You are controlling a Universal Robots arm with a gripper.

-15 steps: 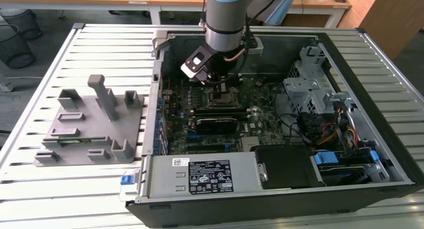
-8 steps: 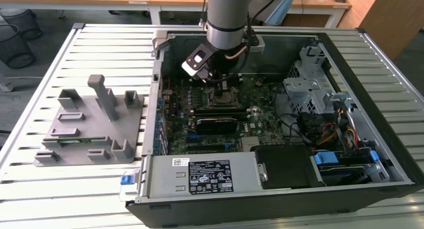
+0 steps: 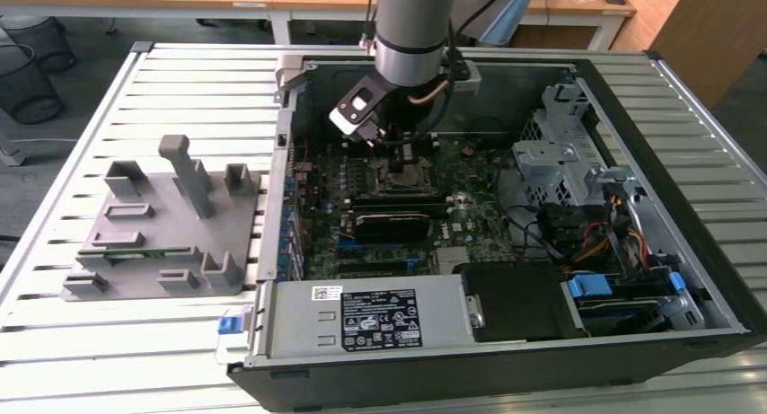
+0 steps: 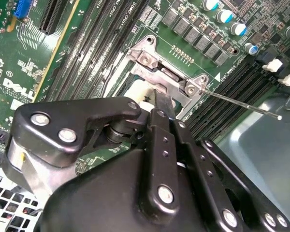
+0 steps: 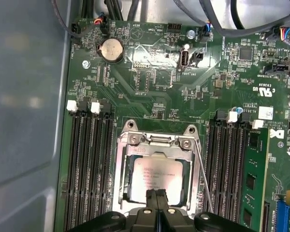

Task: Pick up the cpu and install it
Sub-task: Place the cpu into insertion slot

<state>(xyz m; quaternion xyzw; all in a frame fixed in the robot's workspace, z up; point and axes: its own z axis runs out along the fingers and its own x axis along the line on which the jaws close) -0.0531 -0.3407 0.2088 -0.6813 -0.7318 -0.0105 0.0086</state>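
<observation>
1. Down inside the open computer case (image 3: 480,378), which lies flat on the slatted bench (image 3: 72,342) toward the edge at the exterior view's right. Beside it, toward the opposite edge, the grey fixture (image 3: 168,234).
2. Poised low over the motherboard (image 5: 154,96), close to the case's far wall in the exterior view.
3. Pinched right together at the claw (image 5: 157,193). No gap between the tips in the first wrist view, and nothing seen clamped between them.
4. As for the cpu (image 5: 153,176): flat in the socket frame (image 5: 157,139), silver top up, between the two banks of memory slots (image 5: 89,169).
5. Straight beneath the claw, then, with the tips over the middle of one cpu edge and the rest of the chip reaching away toward the frame's hinged end.
6. Square in outline, so no long axis to line up with; edges parallel to the memory slots.
7. Hard to say whether resting on the metal top or hanging just above it, the contact being masked by the claw's own body in the second wrist view.
8. Beside the socket, a thin retaining lever (image 4: 241,104) sticking out clear of the frame, by the look of it unlatched.
9. Judging by all this: seated in the socket, not gripped.
</observation>
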